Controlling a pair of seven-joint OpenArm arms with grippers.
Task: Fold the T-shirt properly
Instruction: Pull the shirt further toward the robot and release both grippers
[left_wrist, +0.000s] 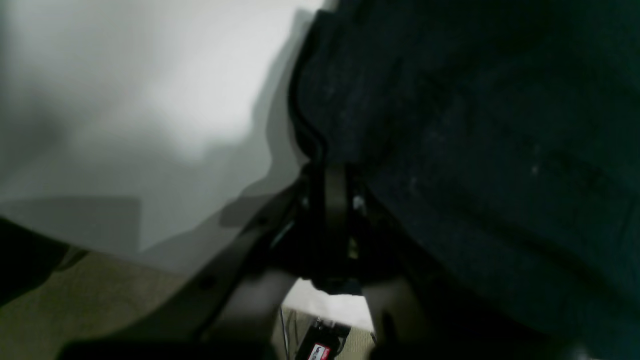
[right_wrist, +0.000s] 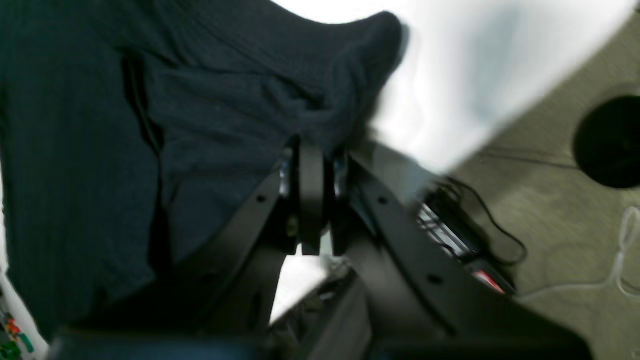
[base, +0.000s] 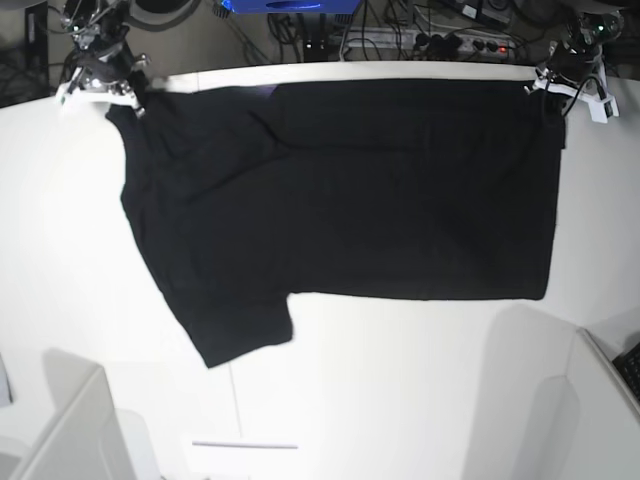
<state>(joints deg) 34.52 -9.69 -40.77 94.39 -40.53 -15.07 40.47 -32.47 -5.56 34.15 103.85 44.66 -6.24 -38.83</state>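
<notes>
Base view shows the T-shirt (base: 350, 190) stretched out, plain black side up, its far edge held up above the white table (base: 400, 400), one sleeve reaching toward the near edge. Both grippers sit at its far corners: the left gripper (left_wrist: 332, 172) is clamped on a folded edge, and the right gripper (right_wrist: 312, 150) pinches bunched cloth.

Left gripper (left_wrist: 334, 172) — centre frame, jaws pinching the T-shirt (left_wrist: 475, 150) edge; black cloth fills the right, white table (left_wrist: 150, 100) upper left.
</notes>
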